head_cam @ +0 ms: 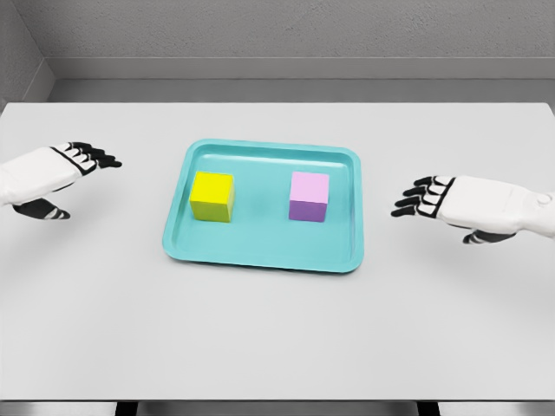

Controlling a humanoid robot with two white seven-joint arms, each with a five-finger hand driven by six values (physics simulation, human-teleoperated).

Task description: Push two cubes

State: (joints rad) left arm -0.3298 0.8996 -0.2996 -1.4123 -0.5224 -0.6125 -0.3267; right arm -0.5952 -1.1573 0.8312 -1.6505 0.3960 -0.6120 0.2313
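Currently, the yellow cube and the pale purple cube are sitting apart inside the shallow teal rectangular tray. The left hand is hovering outside the tray beyond the yellow cube, the right hand beyond the purple (each nearer its own cube), both with fingers spread, holding nothing.

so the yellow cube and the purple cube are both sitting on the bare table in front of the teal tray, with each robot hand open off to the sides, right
Not quite. The yellow cube and the purple cube sit inside the teal tray, not on the bare table in front of it, as the head view shows. The rest holds: the left robot hand and the right robot hand are open, off to the sides.
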